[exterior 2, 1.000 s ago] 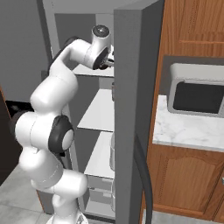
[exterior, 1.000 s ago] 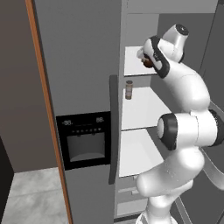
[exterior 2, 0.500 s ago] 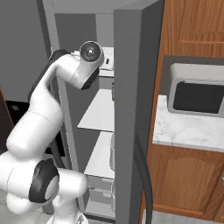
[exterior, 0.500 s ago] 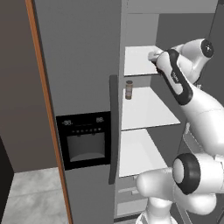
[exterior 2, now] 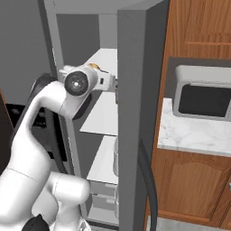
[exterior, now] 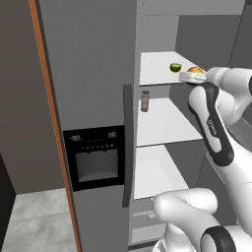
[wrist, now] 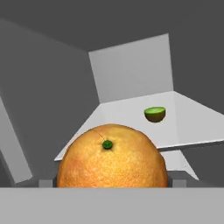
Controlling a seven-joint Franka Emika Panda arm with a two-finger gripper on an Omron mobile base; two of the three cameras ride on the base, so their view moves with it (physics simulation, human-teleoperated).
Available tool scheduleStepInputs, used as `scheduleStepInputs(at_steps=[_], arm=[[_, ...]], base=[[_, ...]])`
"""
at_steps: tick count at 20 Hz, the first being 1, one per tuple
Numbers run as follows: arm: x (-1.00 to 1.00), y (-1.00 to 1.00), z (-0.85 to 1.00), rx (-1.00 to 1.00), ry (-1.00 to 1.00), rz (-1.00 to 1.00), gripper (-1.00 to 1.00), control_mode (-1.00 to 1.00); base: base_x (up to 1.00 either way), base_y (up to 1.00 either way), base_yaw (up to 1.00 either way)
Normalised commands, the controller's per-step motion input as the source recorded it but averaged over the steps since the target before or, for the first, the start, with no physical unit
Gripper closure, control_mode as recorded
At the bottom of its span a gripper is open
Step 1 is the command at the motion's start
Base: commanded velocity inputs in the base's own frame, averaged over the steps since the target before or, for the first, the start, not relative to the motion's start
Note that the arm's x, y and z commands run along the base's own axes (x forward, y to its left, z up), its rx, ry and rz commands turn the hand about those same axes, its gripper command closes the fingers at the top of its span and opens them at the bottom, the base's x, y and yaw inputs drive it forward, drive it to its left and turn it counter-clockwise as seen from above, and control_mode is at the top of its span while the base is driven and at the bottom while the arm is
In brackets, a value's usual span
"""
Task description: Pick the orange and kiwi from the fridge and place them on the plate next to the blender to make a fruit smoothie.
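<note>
The orange [wrist: 112,161] sits between my gripper's [wrist: 112,182] fingertips, which are shut on its sides, and it hangs just in front of the top shelf's edge. From the left base view the orange [exterior: 196,70] shows above the white hand, at the gripper [exterior: 193,75]. A sliver of the orange [exterior 2: 93,66] peeks over the wrist from the right. The kiwi [wrist: 155,114] lies on the white top shelf behind, also seen as the kiwi [exterior: 175,67]. The fridge [exterior: 93,98] stands with its right door open. The plate and the blender are out of view.
A small brown jar [exterior: 144,101] stands on the second shelf. The fridge's open door [exterior 2: 135,117] stands close to my right, edge on. Beyond it are a microwave [exterior 2: 205,99] and a marble counter [exterior 2: 194,135] over wooden cabinets.
My arm has swung its elbow out to the right, and the hand has drawn back a little from the top shelf with the orange in it.
</note>
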Motion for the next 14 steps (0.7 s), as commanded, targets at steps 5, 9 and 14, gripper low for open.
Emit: scheduleStepInputs(at_steps=[5, 9, 14], arm=[[-1.00, -0.03, 0.00, -0.01, 0.16, -0.04, 1.00, -1.00], [-1.00, 0.04, -0.01, -0.10, 0.46, -0.01, 1.00, -1.00], [-0.97, 0.08, -0.35, -0.11, 0.54, 0.01, 1.00, -1.00]], base=[[0.00, 0.00, 0.00], [0.00, 0.00, 0.00], [0.00, 0.00, 0.00]])
